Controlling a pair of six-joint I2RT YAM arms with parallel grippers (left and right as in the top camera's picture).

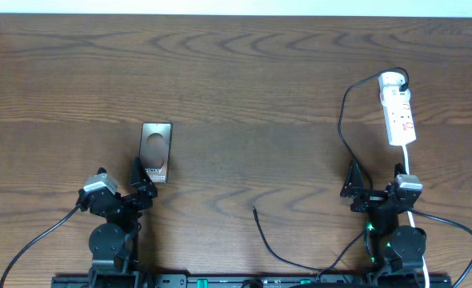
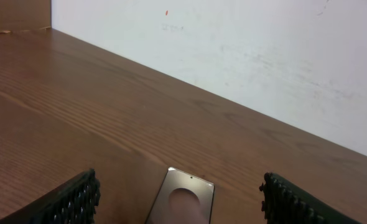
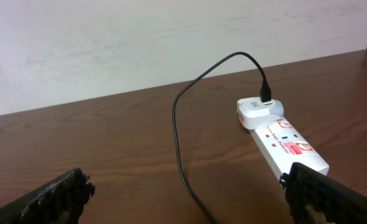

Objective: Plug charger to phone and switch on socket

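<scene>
The phone [image 1: 157, 148] lies flat on the table at the left, glossy brownish face up; in the left wrist view the phone [image 2: 185, 198] sits between and just ahead of my fingers. My left gripper [image 1: 143, 182] is open at the phone's near end, holding nothing. The white socket [image 1: 398, 110] lies at the far right, with a white adapter [image 3: 257, 110] plugged into its far end. The charger [image 1: 344, 132] loops from the adapter, passes under my right arm and ends in a free plug tip [image 1: 255, 210] on the table. My right gripper [image 1: 375, 186] is open just short of the socket [image 3: 287, 142], with the charger [image 3: 178, 127] running between its fingers.
A white lead [image 1: 409, 164] runs from the socket back past my right arm. Thick black robot cables [image 1: 36, 240] trail at the front edge. A white wall [image 2: 246, 56] rises behind the table's far edge.
</scene>
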